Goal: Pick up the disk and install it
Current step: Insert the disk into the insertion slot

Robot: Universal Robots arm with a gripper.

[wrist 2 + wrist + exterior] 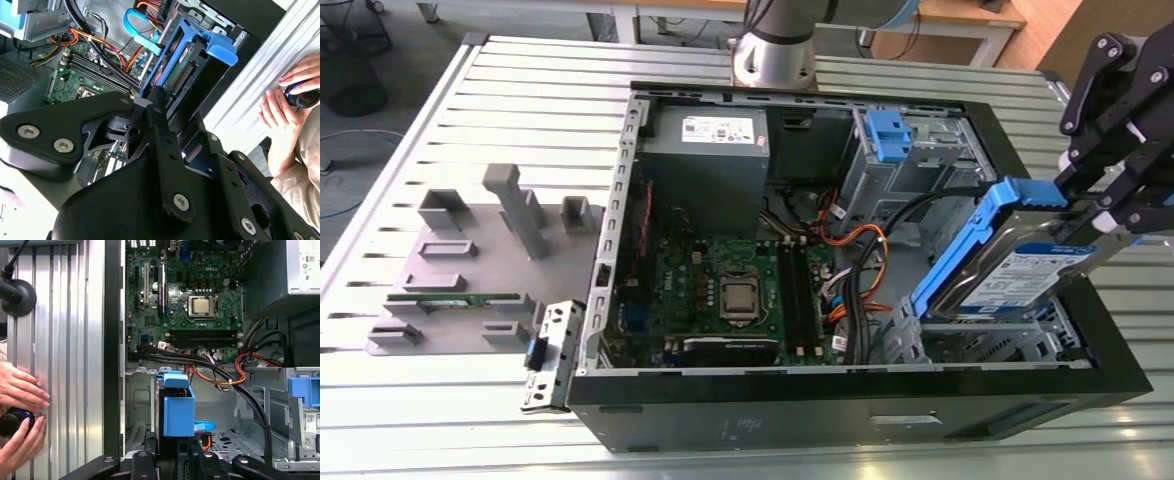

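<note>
The disk (1017, 272) is a silver drive with a white-and-blue label in a blue plastic carrier (983, 232). It hangs tilted over the metal drive bay (994, 335) at the exterior view's right side of the open computer case (854, 368). My gripper (1097, 212) is shut on the disk's upper end. In the second wrist view the disk (181, 75) and its blue handle (221, 48) lie just beyond the black fingers (156, 111). In the first wrist view the blue carrier (178, 409) stands above the bay floor.
Inside the case are the motherboard (734, 280), a grey power supply (707, 140), cable bundles (854, 250) and another blue bracket (887, 135) on a metal cage. A grey fixture block (467, 250) lies on the slatted table. A person's hands (20, 407) rest beside the case.
</note>
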